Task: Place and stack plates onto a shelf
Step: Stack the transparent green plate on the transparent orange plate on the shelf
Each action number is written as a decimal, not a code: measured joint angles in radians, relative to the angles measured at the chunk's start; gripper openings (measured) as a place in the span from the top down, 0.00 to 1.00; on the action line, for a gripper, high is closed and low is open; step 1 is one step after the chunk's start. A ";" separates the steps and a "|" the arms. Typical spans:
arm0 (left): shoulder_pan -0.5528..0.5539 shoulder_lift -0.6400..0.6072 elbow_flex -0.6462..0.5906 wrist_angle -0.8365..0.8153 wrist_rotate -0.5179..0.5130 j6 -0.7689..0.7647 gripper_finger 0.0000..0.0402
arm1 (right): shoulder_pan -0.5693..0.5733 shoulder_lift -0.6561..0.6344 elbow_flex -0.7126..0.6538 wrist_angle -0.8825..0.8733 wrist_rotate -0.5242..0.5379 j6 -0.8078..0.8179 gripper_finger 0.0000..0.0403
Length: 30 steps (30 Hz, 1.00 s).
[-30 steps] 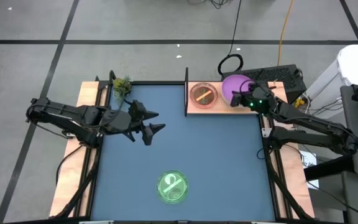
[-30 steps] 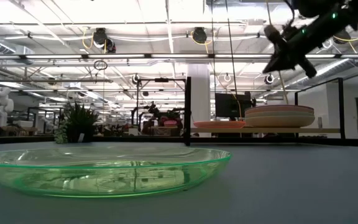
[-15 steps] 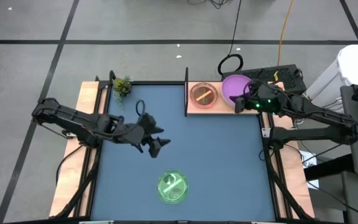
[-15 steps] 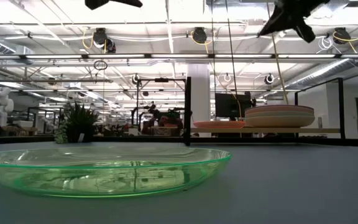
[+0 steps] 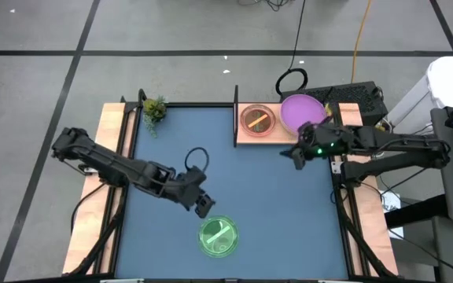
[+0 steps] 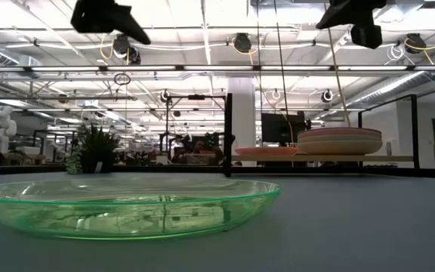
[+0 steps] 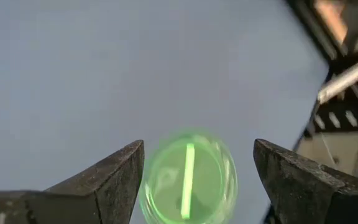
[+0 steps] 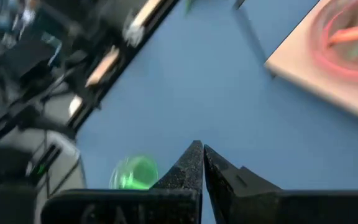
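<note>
A small translucent green plate [image 5: 218,237] with a pale stick in it rests flat on the blue table near the near edge; it fills the front of the low view [image 6: 127,208]. My left gripper [image 5: 201,203] hovers open just to its far left; in the left wrist view the plate [image 7: 188,176] shows between the spread fingers, well below them. My right gripper [image 5: 293,155] is shut and hangs over the table in front of the shelf [image 5: 246,137]. On the shelf sit an orange-brown plate [image 5: 257,119] and a stack topped by a purple plate [image 5: 301,110].
A thin black upright [image 5: 235,118] stands at the shelf's left end. A small potted plant [image 5: 154,108] sits at the table's far left corner. Wooden side rails [image 5: 113,134] flank the blue table. Open blue surface lies between the green plate and the shelf.
My left gripper has travelled toward the near edge, ending close to the green plate. My right gripper has drawn back from the purple plate on the shelf toward the table's middle. The plates have stayed in place.
</note>
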 joint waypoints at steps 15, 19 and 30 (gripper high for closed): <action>-0.004 0.190 0.000 -0.020 0.163 -0.085 0.44 | 0.267 0.090 0.000 -0.006 -0.023 0.019 1.00; -0.002 0.216 0.000 -0.105 0.161 -0.231 0.45 | 0.303 0.090 0.000 -0.006 -0.022 0.017 1.00; 0.018 0.228 -0.047 -0.146 0.302 -0.142 0.45 | 0.376 0.090 0.000 -0.006 -0.021 0.018 1.00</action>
